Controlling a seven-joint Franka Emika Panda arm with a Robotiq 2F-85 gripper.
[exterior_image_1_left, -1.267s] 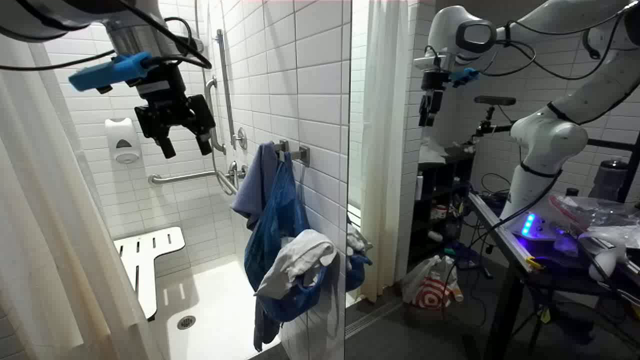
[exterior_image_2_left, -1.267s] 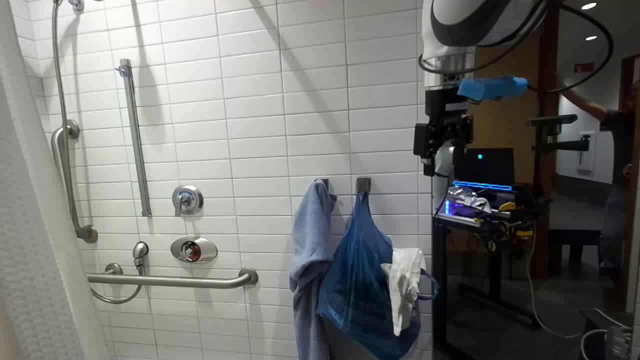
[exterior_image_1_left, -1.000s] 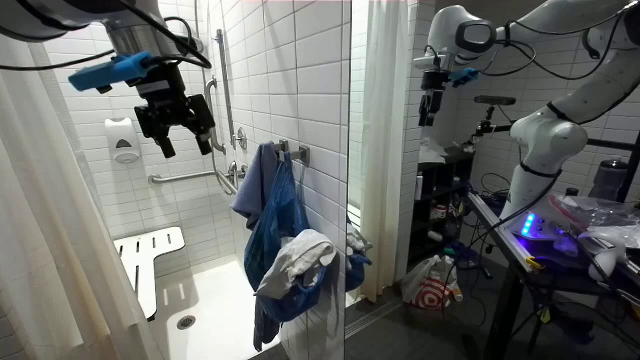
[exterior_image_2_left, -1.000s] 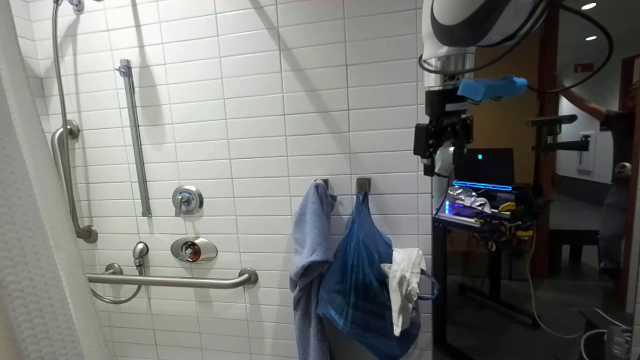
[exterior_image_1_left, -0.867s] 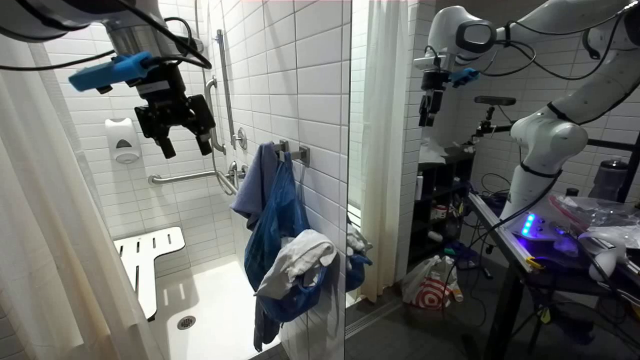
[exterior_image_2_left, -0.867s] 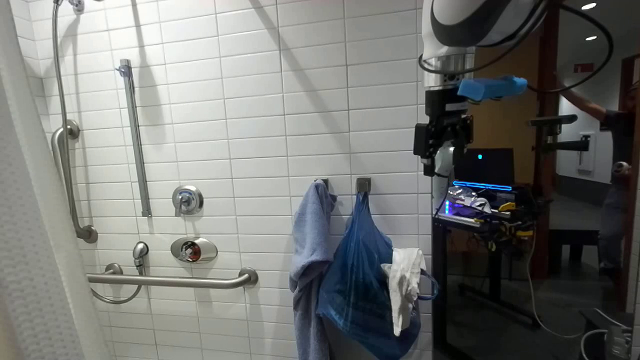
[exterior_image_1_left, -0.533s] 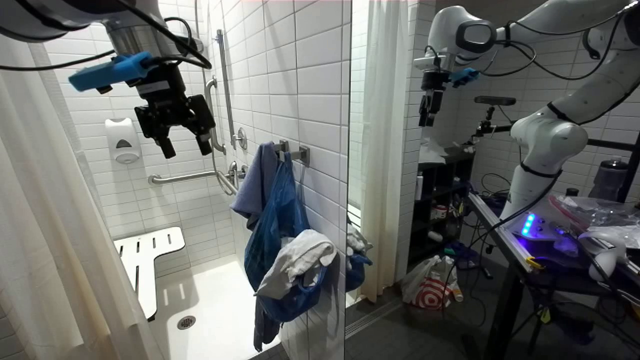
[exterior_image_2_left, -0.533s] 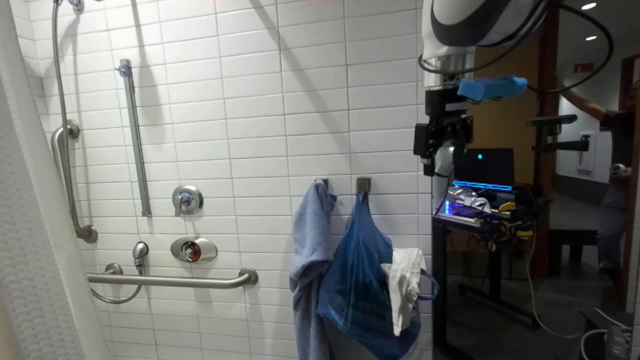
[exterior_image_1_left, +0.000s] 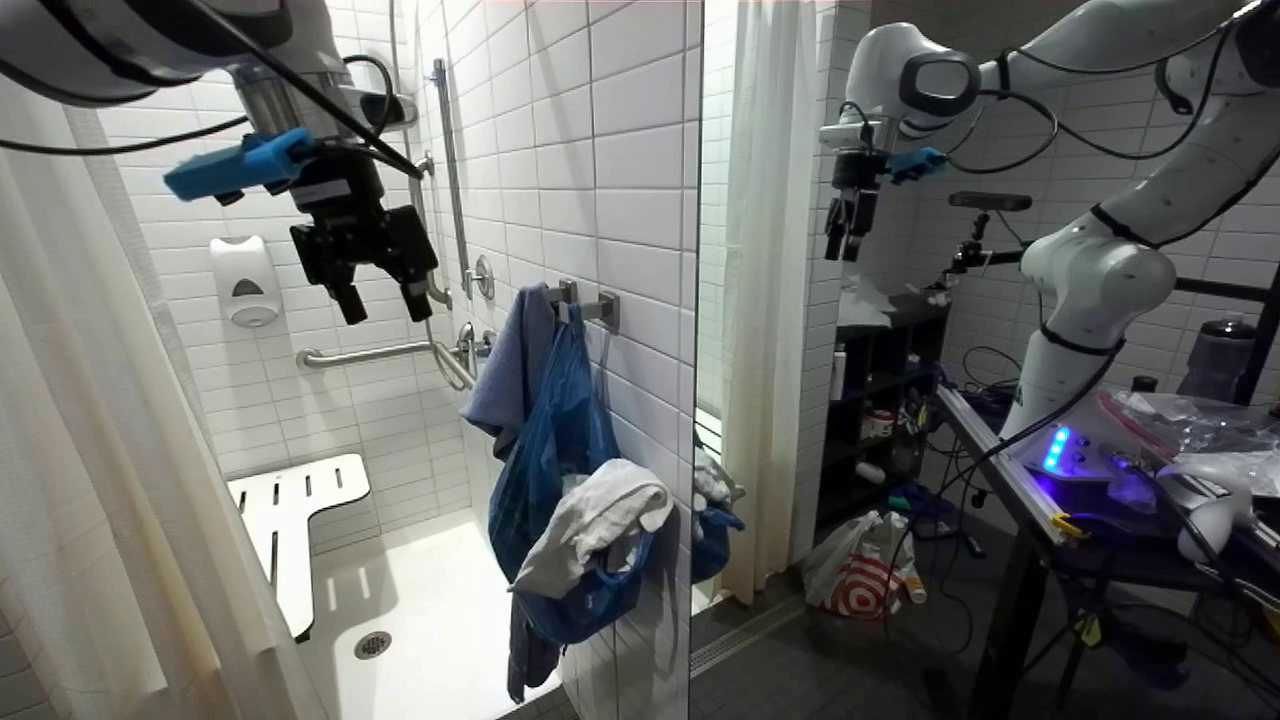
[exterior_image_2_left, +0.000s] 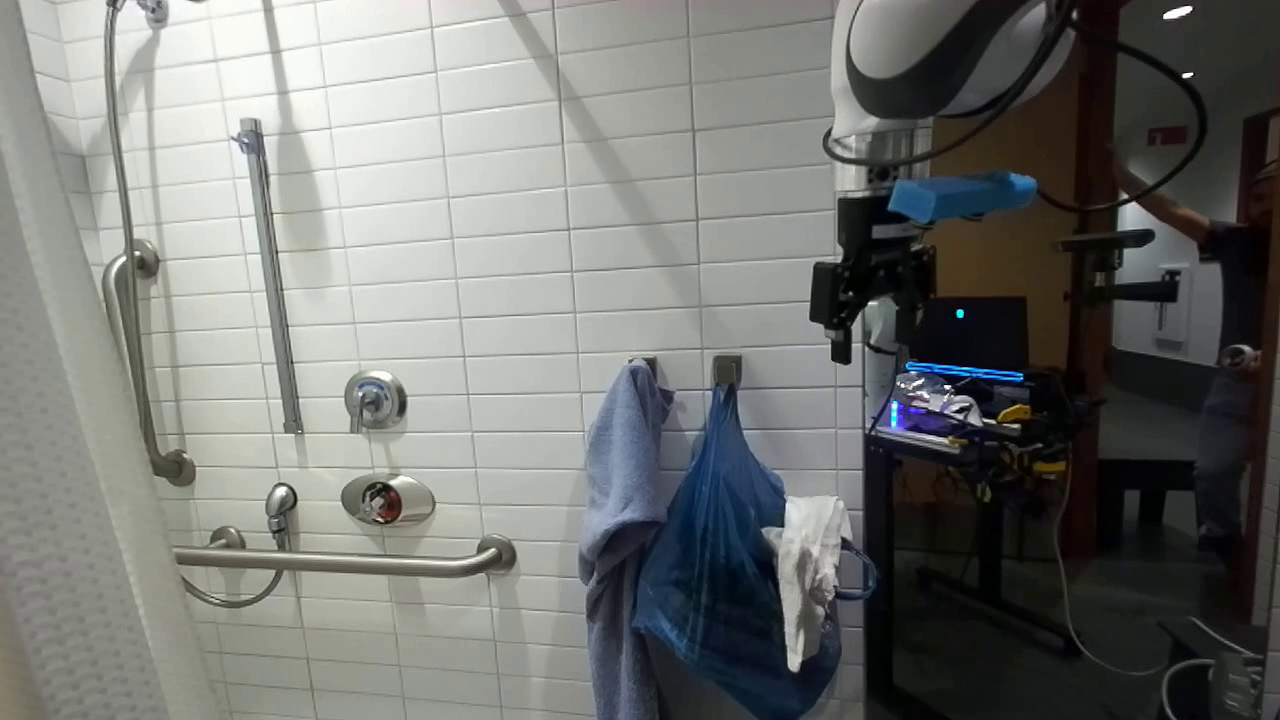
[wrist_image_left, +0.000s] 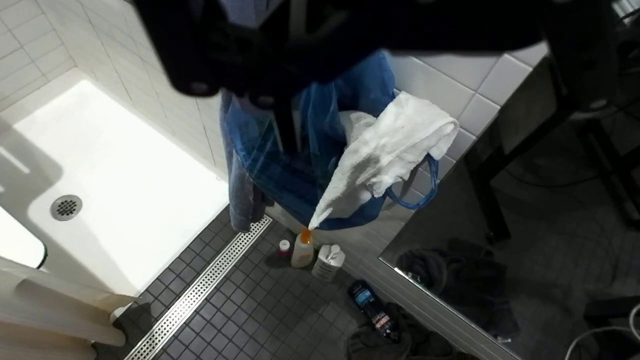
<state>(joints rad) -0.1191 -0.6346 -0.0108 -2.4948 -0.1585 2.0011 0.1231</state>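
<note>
Tiled wall (exterior_image_2_left: 520, 280) bears a blue bag (exterior_image_2_left: 718, 560) hanging lower than the spread tool (exterior_image_1_left: 386, 308).

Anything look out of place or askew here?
One handle loop of the blue bag dangles free, and the white cloth hangs out over its side. On the floor, a dark bottle seems tipped over; nearby bottles look upright.

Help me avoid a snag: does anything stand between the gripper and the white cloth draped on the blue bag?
Nothing visible does. The gripper hangs open, higher than the white cloth and apart from it; the blue loop dangles beside the cloth, not between.
</note>
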